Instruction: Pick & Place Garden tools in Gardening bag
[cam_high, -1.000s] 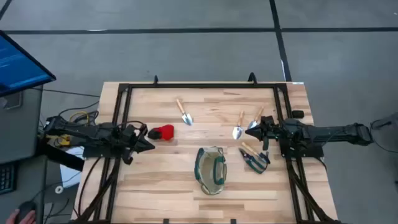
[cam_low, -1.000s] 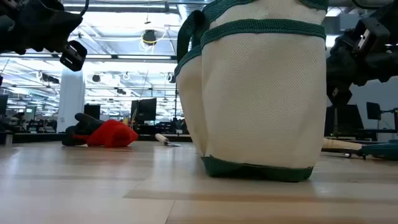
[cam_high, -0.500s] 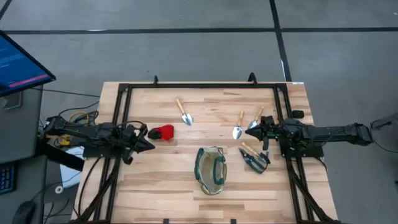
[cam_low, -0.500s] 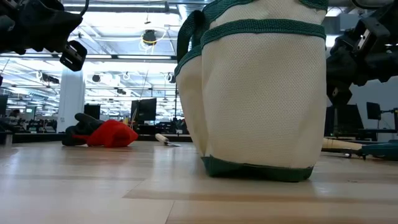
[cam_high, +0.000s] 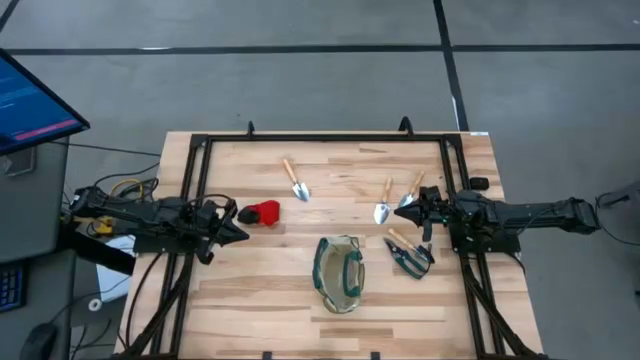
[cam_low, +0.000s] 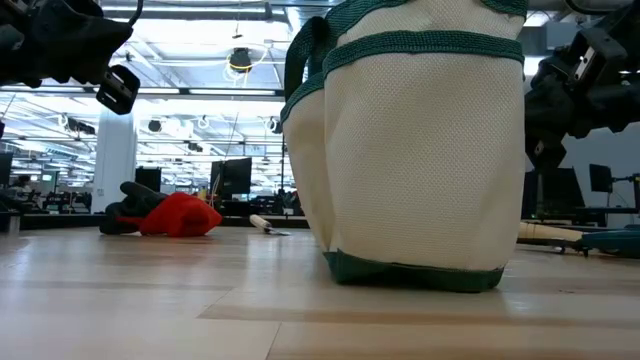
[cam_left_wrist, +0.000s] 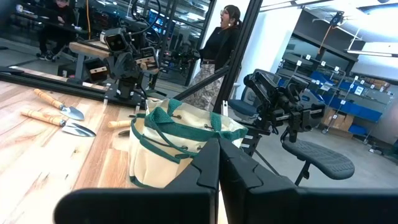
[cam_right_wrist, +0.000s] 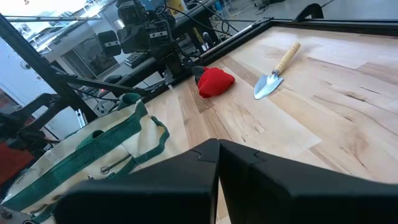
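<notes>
Both claws I see are shut and hold nothing. My left claw (cam_high: 238, 232) waits at the left side of the worktop (cam_high: 250, 290), just beside the red thing (cam_high: 264, 211). My right claw (cam_high: 408, 210) waits at the right side, near two little shovels (cam_high: 384, 203) and the shears (cam_high: 409, 252). Another shovel (cam_high: 295, 181) lies farther back. My bag (cam_high: 339, 273) stands at the front middle.

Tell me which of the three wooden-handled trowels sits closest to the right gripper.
The rightmost trowel, lying just off the right gripper. The middle trowel lies beside it, farther left; the third trowel sits alone across the table, up by the red object.
</notes>
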